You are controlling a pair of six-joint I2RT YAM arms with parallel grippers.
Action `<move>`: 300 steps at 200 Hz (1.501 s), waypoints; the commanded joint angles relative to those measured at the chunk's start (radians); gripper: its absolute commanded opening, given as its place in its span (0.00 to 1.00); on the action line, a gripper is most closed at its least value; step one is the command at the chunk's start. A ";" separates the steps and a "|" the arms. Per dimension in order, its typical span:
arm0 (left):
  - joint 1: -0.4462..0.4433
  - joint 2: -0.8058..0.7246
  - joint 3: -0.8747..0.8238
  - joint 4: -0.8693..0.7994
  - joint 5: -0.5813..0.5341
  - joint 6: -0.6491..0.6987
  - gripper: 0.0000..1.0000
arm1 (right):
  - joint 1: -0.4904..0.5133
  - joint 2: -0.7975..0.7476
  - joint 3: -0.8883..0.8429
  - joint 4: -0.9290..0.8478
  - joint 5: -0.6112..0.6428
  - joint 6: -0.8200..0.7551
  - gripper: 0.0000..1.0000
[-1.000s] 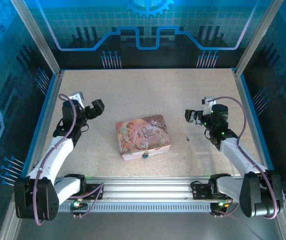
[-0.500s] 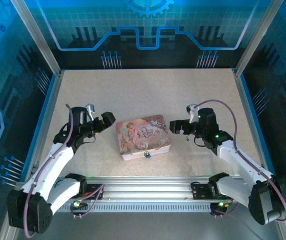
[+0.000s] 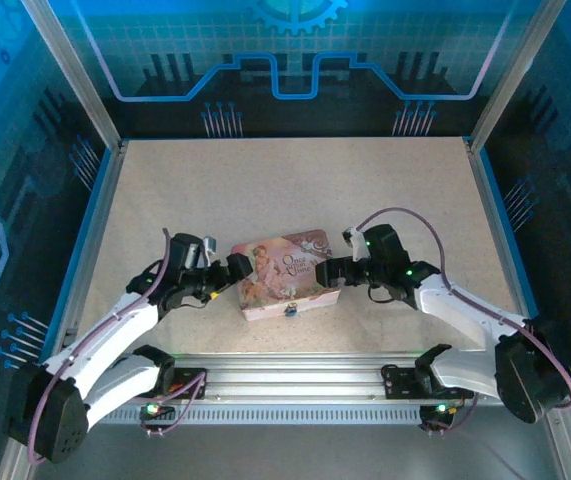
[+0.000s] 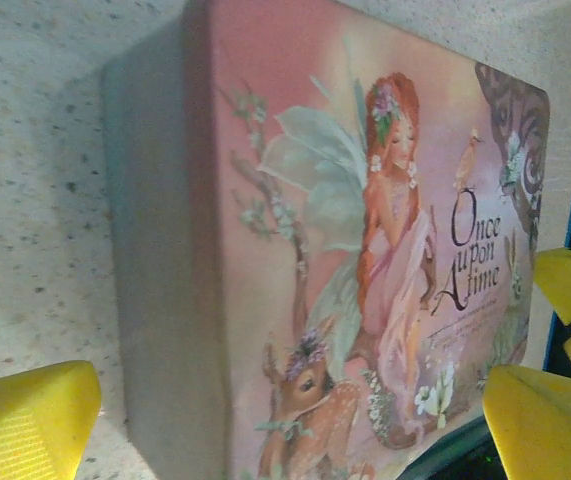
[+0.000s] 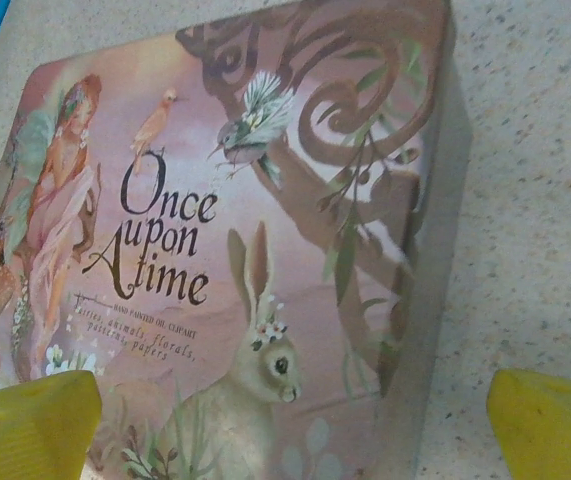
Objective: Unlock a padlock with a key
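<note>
Now, my left gripper (image 3: 235,273) has its yellow fingertips (image 4: 30,420) spread fully and holds nothing, facing the left end of the pink, picture-printed rectangular tin box (image 3: 285,262); my right gripper (image 3: 333,270) is just as wide and empty at the tin's right end. Whether either touches the tin, I cannot tell. The tiny blue metal padlock (image 3: 290,309) hangs at the middle of the tin's near wall. The step, I judge, is steadying the tin. To do it well I should press in from both ends together, low on the walls and gently, so the tin neither twists nor slides on the speckled beige tabletop (image 3: 165,190), keeping clear of the padlock.
</note>
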 commanded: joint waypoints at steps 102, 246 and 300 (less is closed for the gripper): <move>-0.069 0.185 0.052 0.185 0.047 -0.014 0.98 | 0.033 0.141 0.091 0.012 -0.125 0.026 0.99; 0.036 0.507 0.354 0.190 0.036 0.156 0.99 | 0.022 0.288 0.192 0.074 -0.168 0.014 0.99; 0.066 0.619 0.470 0.188 0.055 0.199 0.99 | 0.024 0.356 0.220 0.126 -0.227 0.036 0.98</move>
